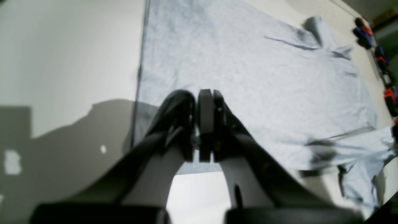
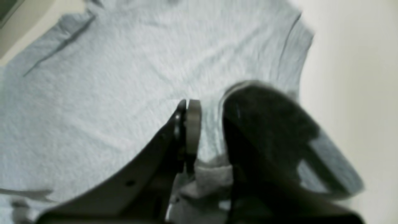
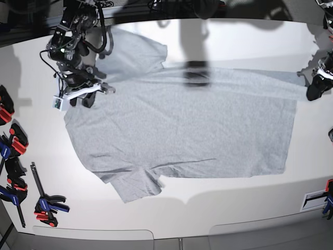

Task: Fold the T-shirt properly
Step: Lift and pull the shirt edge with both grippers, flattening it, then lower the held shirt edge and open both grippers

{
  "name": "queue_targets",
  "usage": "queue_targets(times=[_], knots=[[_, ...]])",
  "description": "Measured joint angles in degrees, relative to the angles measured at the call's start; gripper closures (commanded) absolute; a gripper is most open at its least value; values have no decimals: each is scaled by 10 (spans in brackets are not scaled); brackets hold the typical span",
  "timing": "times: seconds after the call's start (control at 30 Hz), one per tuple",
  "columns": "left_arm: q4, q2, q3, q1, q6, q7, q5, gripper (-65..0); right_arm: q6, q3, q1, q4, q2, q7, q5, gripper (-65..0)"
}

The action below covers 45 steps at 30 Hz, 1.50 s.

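The light grey T-shirt (image 3: 182, 125) is lifted at its far side, its near part lying on the white table (image 3: 234, 208), plain side up, with one sleeve (image 3: 138, 187) pointing at the near edge. In the base view my right gripper (image 3: 83, 94) sits at the shirt's far-left shoulder. The right wrist view shows the right gripper (image 2: 214, 96) shut on a bunched fold of the T-shirt (image 2: 124, 77). My left gripper (image 3: 316, 88) is at the far-right hem corner, where the cloth draws to a point. Its fingers (image 1: 205, 124) are pressed together over the T-shirt (image 1: 248, 77), and they hide the corner.
Several red, blue and black clamps (image 3: 13, 151) lie along the table's left side, and another (image 3: 47, 203) sits near the front left. The same clamps (image 1: 385, 62) line the right edge of the left wrist view. A white label (image 3: 312, 199) is at the front right.
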Motion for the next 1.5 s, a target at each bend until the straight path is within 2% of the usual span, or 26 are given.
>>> queue_targets(times=[0.27,0.37,0.43,0.57,0.7,0.9,1.07,1.23,1.5], knots=[[10,0,0,0,0,-4,12,0,0,0,-19,26,0,1,2,0],[10,3,0,2,0,-9,44,0,0,0,-18,27,0,15,2,0],[10,3,0,7,25,-38,80,0,0,0,-18,27,0,16,2,0],[10,3,0,8,83,-63,142,0,0,0,-14,23,0,22,-11,0],[10,3,0,8,108,-79,186,0,2,-1,-12,7,-2,33,-10,0],[4,3,0,8,111,-80,193,0,4,-1,24,-67,-1,44,-27,0],[-45,3,0,8,109,-79,191,0,6,-1,62,-125,9,42,-39,0],[-99,5,0,8,108,-87,189,0,11,-1,80,-139,33,41,-54,0],[-106,5,1,-2,103,-103,185,0,1,-1,78,-139,35,21,-59,0]])
